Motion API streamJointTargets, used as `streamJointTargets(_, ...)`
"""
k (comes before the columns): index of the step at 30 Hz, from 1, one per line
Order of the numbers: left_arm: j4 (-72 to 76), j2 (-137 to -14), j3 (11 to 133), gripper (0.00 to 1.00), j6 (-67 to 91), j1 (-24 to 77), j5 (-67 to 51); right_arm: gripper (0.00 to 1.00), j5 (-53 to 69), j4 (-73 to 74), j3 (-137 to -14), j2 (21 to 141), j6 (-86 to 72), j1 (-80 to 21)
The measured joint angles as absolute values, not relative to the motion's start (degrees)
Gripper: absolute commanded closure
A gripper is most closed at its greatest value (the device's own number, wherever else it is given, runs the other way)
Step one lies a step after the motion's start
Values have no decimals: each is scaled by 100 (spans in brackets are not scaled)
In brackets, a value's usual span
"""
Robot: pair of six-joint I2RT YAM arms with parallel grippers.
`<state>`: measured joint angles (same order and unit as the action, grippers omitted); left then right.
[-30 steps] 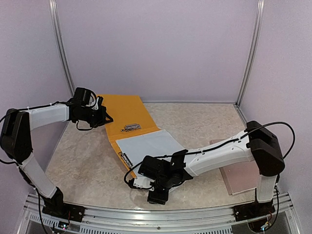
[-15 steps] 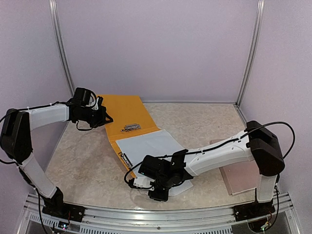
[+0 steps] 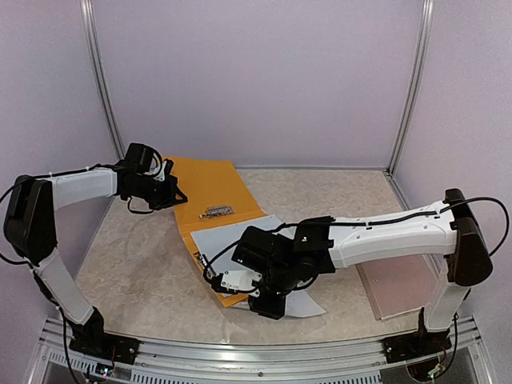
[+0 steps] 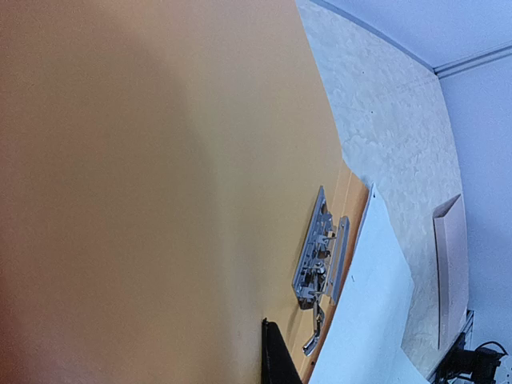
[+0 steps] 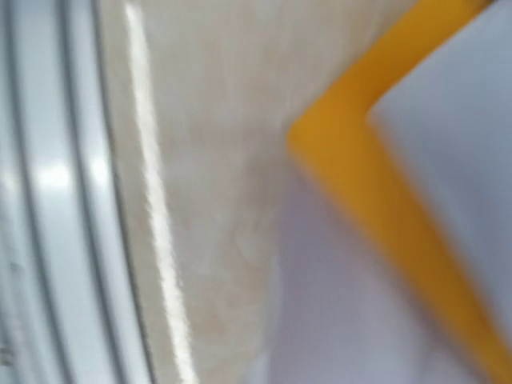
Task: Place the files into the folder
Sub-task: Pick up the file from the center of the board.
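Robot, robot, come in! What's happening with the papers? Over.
Left fingers shut on the folder cover. Right fingers shut at the files, near edge, grip unclear. Files lying on open folder. Pink board aside, nothing blocking.

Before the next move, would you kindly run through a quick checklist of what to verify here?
1. The folder cover held open by the left gripper: ok.
2. The metal clip uncovered: ok.
3. The files fully inside the folder: not ok; a near corner overhangs the table.
4. The right gripper shut: ok.
5. A sheet actually gripped: cannot tell; fingertips hidden.
6. The pinkish board apart from the files: ok.
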<state>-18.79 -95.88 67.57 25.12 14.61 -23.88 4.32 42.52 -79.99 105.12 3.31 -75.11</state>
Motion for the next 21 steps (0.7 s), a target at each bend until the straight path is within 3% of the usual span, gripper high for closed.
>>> streamJointTargets(13, -2285, -10256, 7072, 100, 2137, 2115, -2506, 100, -5, 5127, -9769, 9605, 360, -7406)
streamJointTargets(21, -2165, -10304, 7039, 100, 2248, 2589, -2768, 100, -937, 5194, -9870, 9609, 329, -6340)
